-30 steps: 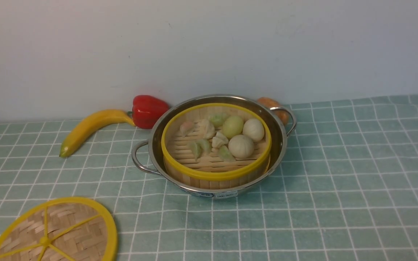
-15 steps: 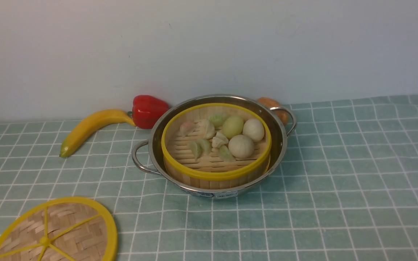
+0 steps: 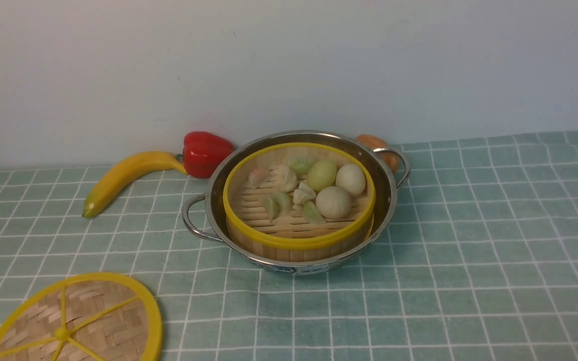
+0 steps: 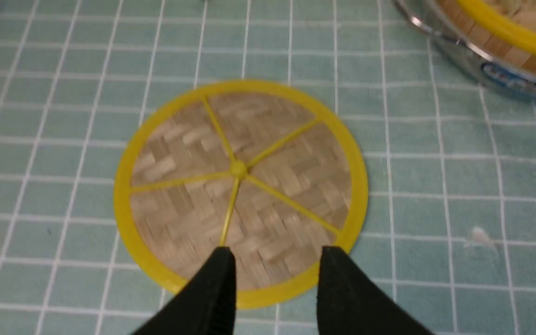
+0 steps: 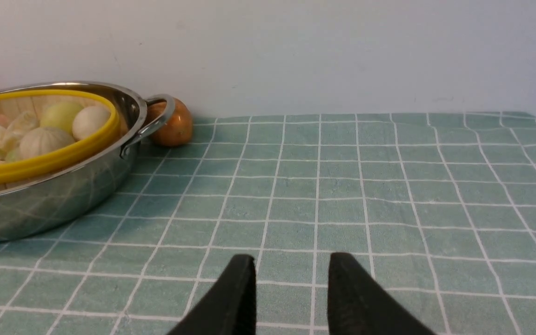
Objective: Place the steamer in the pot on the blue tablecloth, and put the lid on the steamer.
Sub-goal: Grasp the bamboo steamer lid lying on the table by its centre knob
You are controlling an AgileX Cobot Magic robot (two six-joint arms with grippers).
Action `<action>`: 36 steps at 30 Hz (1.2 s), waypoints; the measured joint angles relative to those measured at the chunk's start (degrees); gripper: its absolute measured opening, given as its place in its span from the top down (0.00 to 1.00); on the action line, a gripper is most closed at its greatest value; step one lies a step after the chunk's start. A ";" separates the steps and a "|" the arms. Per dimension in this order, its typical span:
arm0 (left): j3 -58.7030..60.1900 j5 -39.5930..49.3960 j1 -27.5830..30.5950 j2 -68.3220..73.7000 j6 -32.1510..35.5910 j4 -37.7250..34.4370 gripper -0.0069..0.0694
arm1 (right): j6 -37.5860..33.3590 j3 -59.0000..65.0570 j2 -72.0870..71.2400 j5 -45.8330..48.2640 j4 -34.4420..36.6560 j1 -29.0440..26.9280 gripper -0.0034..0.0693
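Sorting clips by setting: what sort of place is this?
Likely a mock kitchen tabletop: blue tablecloth against a bare wall, a steamer in a pot, a banana and red pepper beside it.

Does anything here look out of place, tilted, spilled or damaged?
Nothing serious stands out. The steamer sits inside the pot with its dumplings contained, nothing spilled. The lid lies flat on the blue tablecloth, apart from the pot, not yet placed. Only a small pale speck marks the cloth near the lid.
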 joint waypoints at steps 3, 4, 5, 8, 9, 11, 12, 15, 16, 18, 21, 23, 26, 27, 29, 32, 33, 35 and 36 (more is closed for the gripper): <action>-0.14 1.62 0.00 7.56 -4.43 1.30 0.59 | 0.00 0.00 0.00 0.00 0.00 0.00 0.62; -0.14 1.93 0.00 10.22 -5.31 1.90 0.59 | 0.00 0.00 0.00 0.00 0.00 0.00 0.62; -0.18 2.01 0.00 11.98 -5.59 2.28 0.59 | 0.00 0.00 0.00 0.00 0.00 0.00 0.62; -1.17 2.05 0.00 18.52 -6.37 2.55 0.59 | 0.00 0.00 0.00 0.00 0.00 0.00 0.62; -1.47 2.00 0.00 20.15 -6.45 2.55 0.59 | 0.00 0.00 0.00 0.00 0.00 0.00 0.62; -1.93 1.62 0.00 22.46 -6.45 2.79 0.59 | 0.00 0.00 0.00 0.00 0.00 0.00 0.62; -2.49 0.14 0.00 25.64 -6.51 3.25 0.59 | 0.00 0.02 0.00 0.00 0.00 0.00 0.62; -3.36 -3.06 0.00 29.24 -7.79 3.75 0.59 | 0.00 0.02 0.00 0.00 0.00 0.00 0.62; -3.71 -4.30 0.00 31.20 -9.10 3.76 0.59 | 0.00 0.02 0.00 0.00 0.00 0.00 0.62; -4.43 -5.09 0.00 33.71 -10.83 3.81 0.59 | 0.00 0.02 0.00 0.00 0.00 0.00 0.62; -4.99 -6.24 0.00 36.99 -12.94 3.81 0.59 | 0.00 0.02 0.00 0.00 0.00 0.00 0.62; -5.24 -7.53 0.00 40.12 -14.67 4.01 0.59 | 0.00 0.02 0.00 0.00 0.00 0.00 0.62; -5.30 -8.56 0.00 43.08 -17.61 6.14 0.59 | 0.00 0.02 0.00 0.00 0.00 0.00 0.62; -5.30 -8.72 0.00 43.41 -18.06 6.38 0.59 | 0.00 0.02 0.00 0.00 0.00 0.00 0.62; -5.30 -9.39 0.00 45.31 -20.60 8.01 0.59 | 0.00 0.02 0.00 0.00 0.00 0.00 0.62; -5.30 -10.27 0.00 46.51 -21.91 9.25 0.59 | 0.00 0.02 0.00 0.00 0.00 0.00 0.62; -5.30 -10.76 0.00 46.83 -22.18 9.39 0.59 | 0.00 0.02 0.00 0.00 0.00 0.00 0.62; -5.30 -11.93 0.00 47.32 -22.33 9.48 0.59 | 0.00 0.02 0.00 0.00 0.00 0.00 0.62; -5.30 -12.94 0.00 47.59 -22.38 9.55 0.59 | 0.00 0.02 0.00 0.00 0.00 0.00 0.62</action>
